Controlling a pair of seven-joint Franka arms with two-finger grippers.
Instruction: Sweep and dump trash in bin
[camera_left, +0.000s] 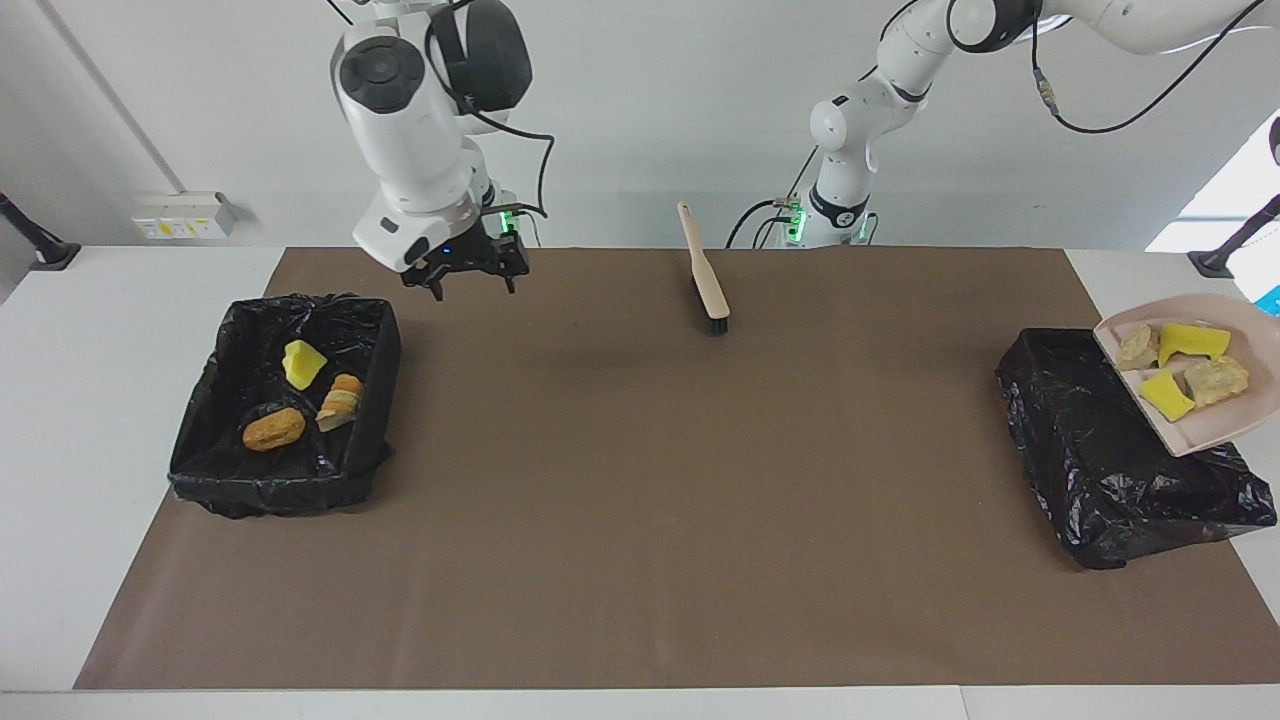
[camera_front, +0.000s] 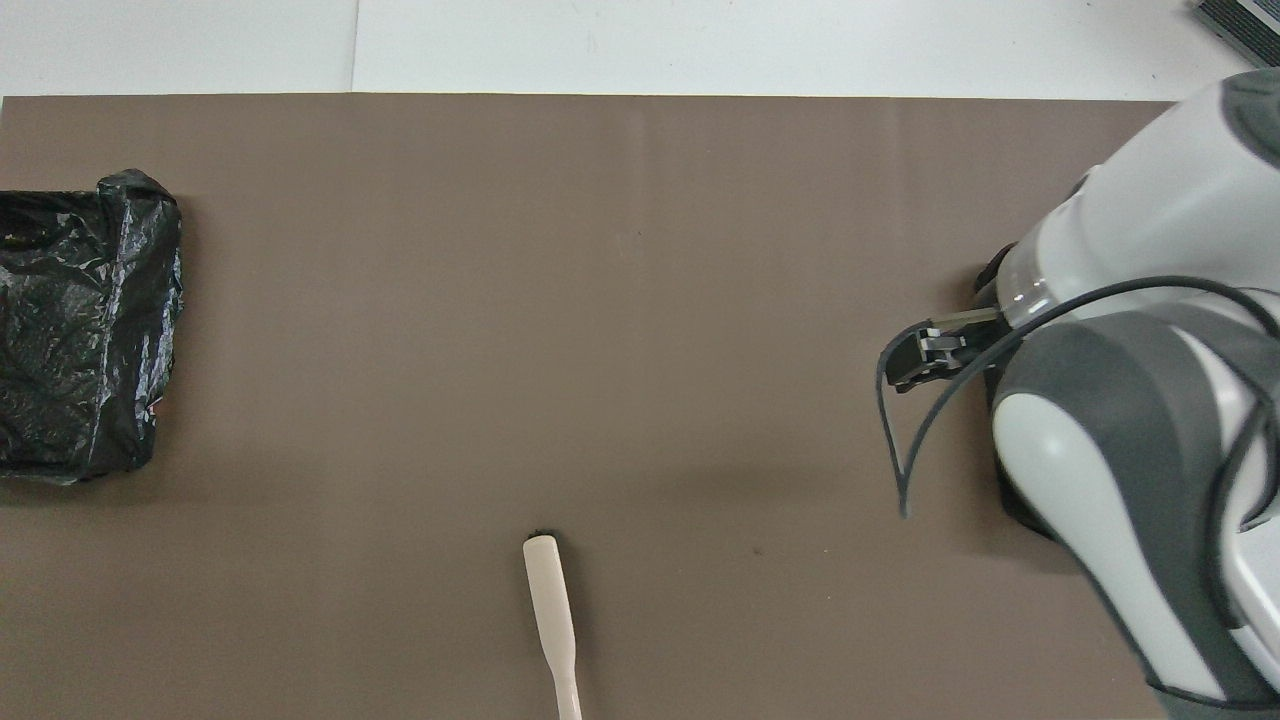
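Note:
A pale pink dustpan (camera_left: 1235, 425) hangs tilted in the air over the black-lined bin (camera_left: 1110, 470) at the left arm's end. It carries several trash scraps: yellow sponge chunks (camera_left: 1193, 342) and tan lumps (camera_left: 1215, 380). Its handle runs out of the facing view, and my left gripper, shut on it, is out of view too. Three more scraps (camera_left: 273, 428) lie in the bin (camera_left: 200, 440) at the right arm's end. Beside that bin, my right gripper (camera_left: 472, 286) hangs open and empty over the mat. In the overhead view the right arm (camera_front: 1130, 440) hides this bin.
A wooden brush (camera_left: 703, 265) (camera_front: 550, 610) rests free on the brown mat (camera_left: 640, 480) near the robots' edge, bristles down. In the overhead view the bin (camera_front: 80, 320) at the left arm's end shows only black liner. White table borders the mat.

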